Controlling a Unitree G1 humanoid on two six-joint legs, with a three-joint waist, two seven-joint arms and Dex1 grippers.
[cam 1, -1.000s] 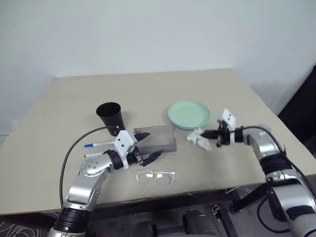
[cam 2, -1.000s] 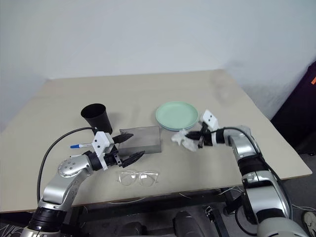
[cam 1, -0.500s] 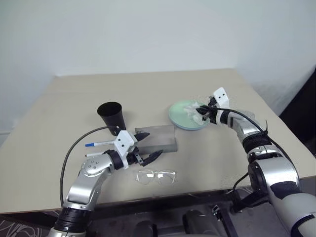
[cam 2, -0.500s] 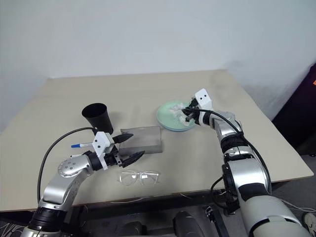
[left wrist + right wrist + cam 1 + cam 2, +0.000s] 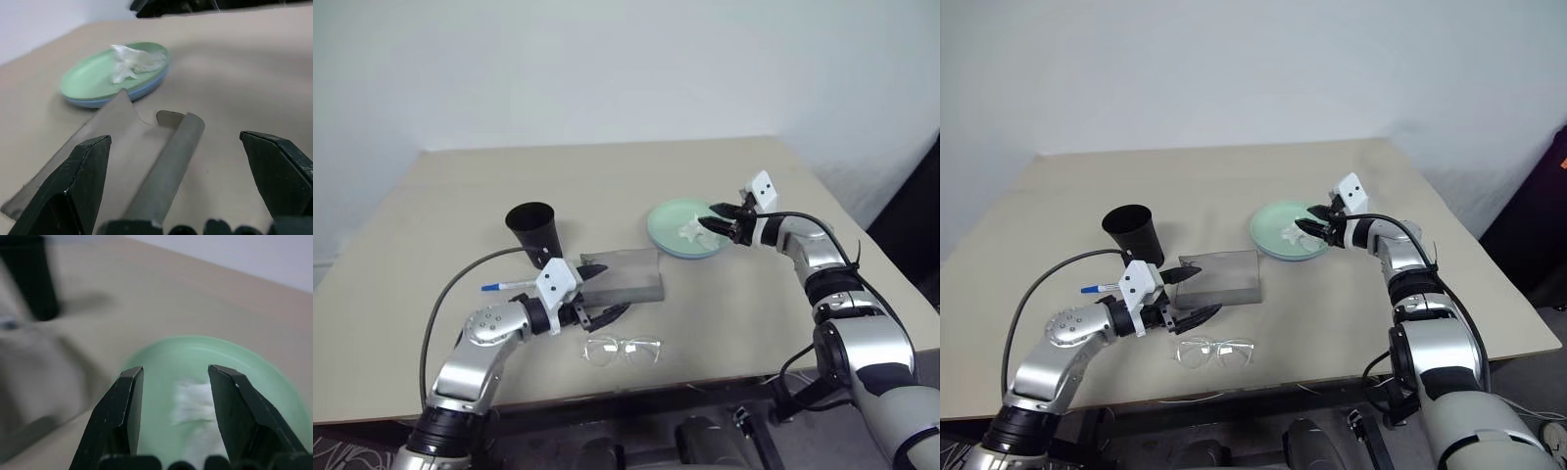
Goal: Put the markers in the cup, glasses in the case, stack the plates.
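— What's the surface like?
— A beige table (image 5: 607, 176) against a pale wall (image 5: 607, 69).
— Where are the task things?
— The black cup (image 5: 532, 231) stands upright, rim up, left of centre. One marker (image 5: 509, 286) lies flat just in front of it, long axis across the table, blue end to the left. The grey case (image 5: 625, 275) lies open beside it, long side running left to right. The glasses (image 5: 623, 350) sit near the front edge, lying crosswise.
— And the plates?
— Stacked, green on blue (image 5: 687, 227), right of the case, with a white tissue (image 5: 691, 231) lying on top.
— The grippers?
— The left gripper (image 5: 602, 292) gapes wide at the case, holding nothing. The right gripper (image 5: 710, 216) hovers over the plates, fingers parted, tissue not in them.
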